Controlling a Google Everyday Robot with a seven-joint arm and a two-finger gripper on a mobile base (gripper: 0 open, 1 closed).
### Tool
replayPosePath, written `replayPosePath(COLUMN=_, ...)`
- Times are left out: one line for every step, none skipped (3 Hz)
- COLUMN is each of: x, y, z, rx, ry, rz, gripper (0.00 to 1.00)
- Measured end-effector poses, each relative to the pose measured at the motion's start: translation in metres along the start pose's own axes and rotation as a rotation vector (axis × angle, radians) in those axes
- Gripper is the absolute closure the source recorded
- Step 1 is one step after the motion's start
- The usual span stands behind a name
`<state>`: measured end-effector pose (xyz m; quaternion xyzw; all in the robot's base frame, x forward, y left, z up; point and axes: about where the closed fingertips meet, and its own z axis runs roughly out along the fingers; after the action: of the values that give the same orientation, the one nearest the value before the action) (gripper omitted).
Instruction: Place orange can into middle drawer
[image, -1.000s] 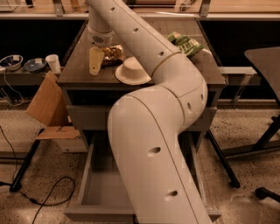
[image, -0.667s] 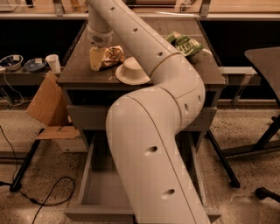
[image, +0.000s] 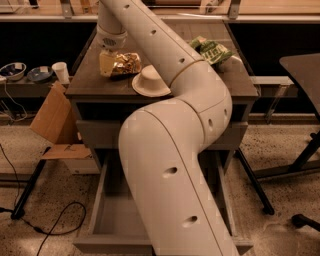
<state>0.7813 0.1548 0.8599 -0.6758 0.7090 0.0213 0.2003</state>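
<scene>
Dark worktop (image: 87, 82) across the upper frame, orange can (image: 125, 64) lying flat at upper left just beside the white bowl (image: 150, 82), long axis running left to right, hand (image: 106, 64) at its left end, grip impossible to tell, middle drawer (image: 115, 220) pulled open at the bottom, hand about as high as a second ago, can unmoved.

You'll find the end effector (image: 106, 64), pale yellowish and plastic-looking, on the desk (image: 87, 84) at the left end of the orange can (image: 126, 62), whose crinkled foil gleams. The desk top is dark, matt wood grain. The middle drawer (image: 119, 220) is flat grey matt metal, and the arm (image: 165, 150) has a smooth, satin cream shell.
</scene>
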Motion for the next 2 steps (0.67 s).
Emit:
replayPosePath(x=-0.02, y=0.009, z=-0.027, rx=0.007, ry=-0.067, rz=-0.042, gripper=1.0)
replayPosePath(x=-0.055, y=0.033, z=-0.06, rx=0.011, ry=-0.144, rz=-0.093, gripper=1.0)
